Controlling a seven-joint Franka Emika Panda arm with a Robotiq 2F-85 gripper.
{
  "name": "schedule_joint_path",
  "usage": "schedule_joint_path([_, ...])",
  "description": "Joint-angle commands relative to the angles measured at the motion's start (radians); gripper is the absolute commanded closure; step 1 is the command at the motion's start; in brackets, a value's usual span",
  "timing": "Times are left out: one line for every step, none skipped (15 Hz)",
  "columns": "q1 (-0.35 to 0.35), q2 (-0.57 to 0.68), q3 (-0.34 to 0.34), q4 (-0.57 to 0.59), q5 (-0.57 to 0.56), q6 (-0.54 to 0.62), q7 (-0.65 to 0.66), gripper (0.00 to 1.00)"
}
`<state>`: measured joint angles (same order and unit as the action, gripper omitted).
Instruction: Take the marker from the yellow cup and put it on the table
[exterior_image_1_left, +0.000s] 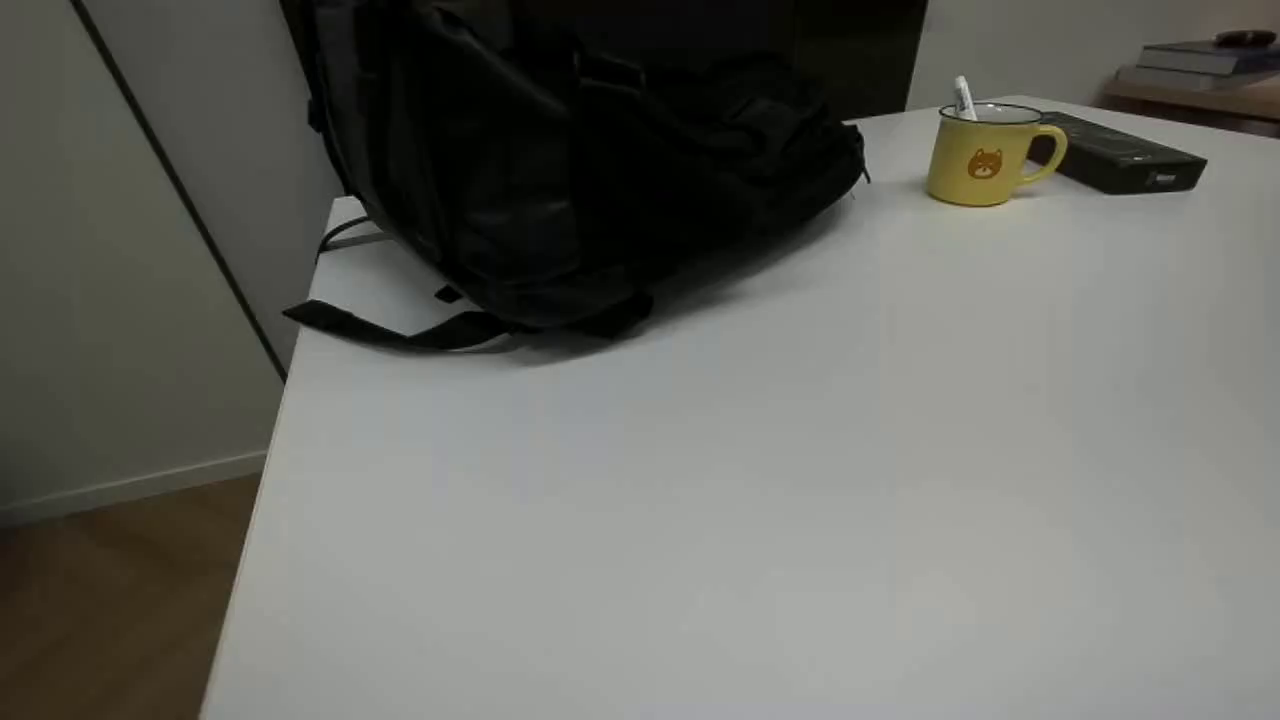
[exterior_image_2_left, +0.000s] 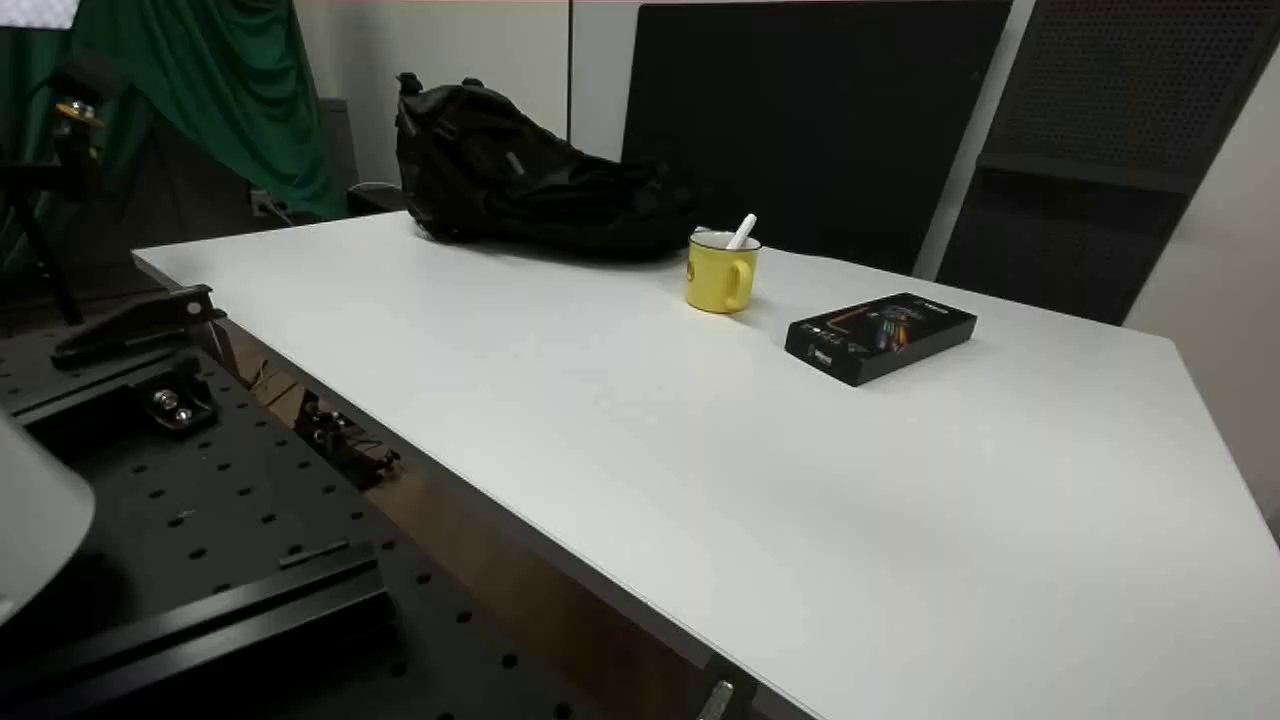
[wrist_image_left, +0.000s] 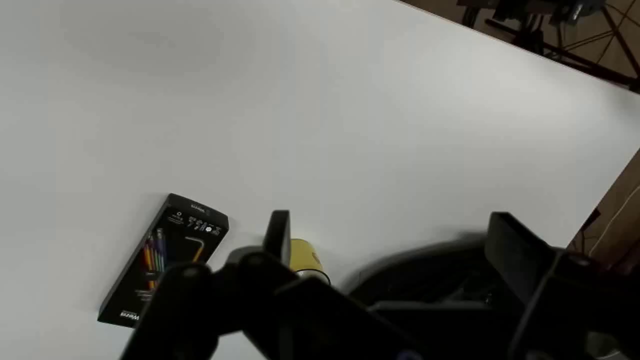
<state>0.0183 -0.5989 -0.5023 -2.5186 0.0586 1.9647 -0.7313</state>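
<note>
The yellow cup stands upright on the white table in both exterior views. The white marker leans inside it, its upper end above the rim, and it also shows in an exterior view. The marker's lower end is hidden in the cup. In the wrist view my gripper is open with its fingers wide apart and nothing between them. The cup shows beyond the left finger, partly hidden by it, and the marker is hidden there. The gripper is out of both exterior views.
A flat black box lies on the table beside the cup, on its handle side. A large black backpack lies on the cup's other side, near the table's edge. A black perforated mounting plate stands alongside the table.
</note>
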Motion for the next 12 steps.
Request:
schedule_joint_path([-0.047, 0.015, 0.041, 0.002, 0.029, -0.003, -0.025, 0.0])
schedule_joint_path([-0.047, 0.015, 0.041, 0.002, 0.029, -0.003, -0.025, 0.0])
schedule_joint_path([-0.047, 0.015, 0.041, 0.002, 0.029, -0.003, -0.025, 0.0])
schedule_joint_path([-0.047, 0.015, 0.041, 0.002, 0.029, -0.003, -0.025, 0.0])
schedule_joint_path([-0.047, 0.015, 0.041, 0.002, 0.029, -0.003, -0.025, 0.0])
schedule_joint_path([-0.047, 0.015, 0.041, 0.002, 0.029, -0.003, -0.025, 0.0])
schedule_joint_path([-0.047, 0.015, 0.041, 0.002, 0.029, -0.003, -0.025, 0.0])
schedule_joint_path([-0.047, 0.015, 0.041, 0.002, 0.029, -0.003, -0.025, 0.0])
schedule_joint_path([-0.036, 0.044, 0.036, 0.006, 0.04, -0.003, -0.04, 0.0])
schedule_joint_path([-0.03, 0.077, 0.036, 0.012, 0.055, 0.002, -0.055, 0.0])
schedule_joint_path([-0.025, 0.111, 0.036, 0.018, 0.075, 0.011, -0.068, 0.0])
schedule_joint_path([-0.014, 0.167, 0.035, 0.03, 0.103, 0.022, -0.082, 0.0])
